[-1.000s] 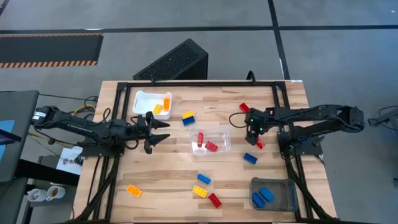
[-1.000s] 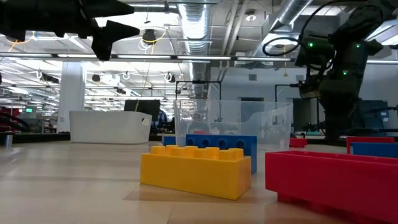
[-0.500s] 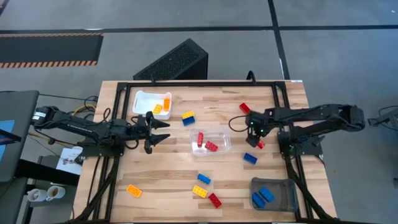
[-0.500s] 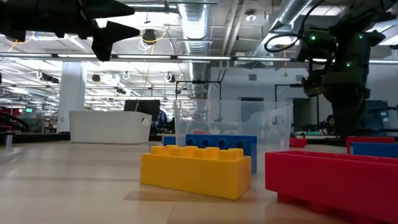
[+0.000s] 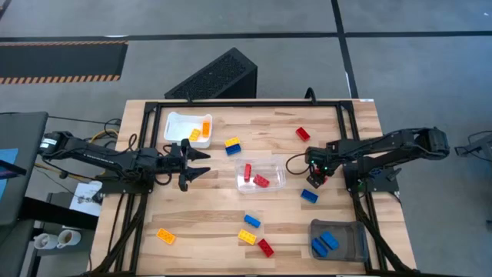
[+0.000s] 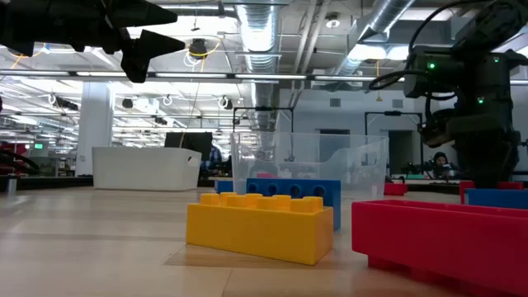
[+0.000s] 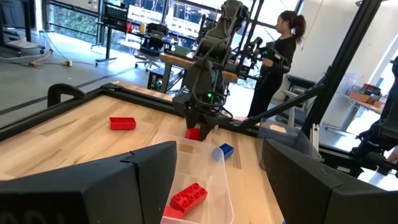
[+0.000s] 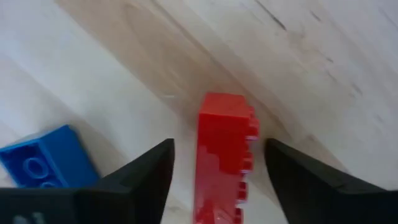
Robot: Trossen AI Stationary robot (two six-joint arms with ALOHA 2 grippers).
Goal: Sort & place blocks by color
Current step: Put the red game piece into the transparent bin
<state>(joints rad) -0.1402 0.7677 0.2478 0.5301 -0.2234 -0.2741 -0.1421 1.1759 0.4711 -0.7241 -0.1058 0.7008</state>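
Red block (image 8: 222,155) lies on the table between the right pincer's (image 8: 217,180) spread fingers, not yet gripped.

- No word, label, brand or number can be read anywhere from here.
- The blocks carry only plain studs.
- The trays show bare sides.
- Whatever hangs in the room behind is too far off to make out.
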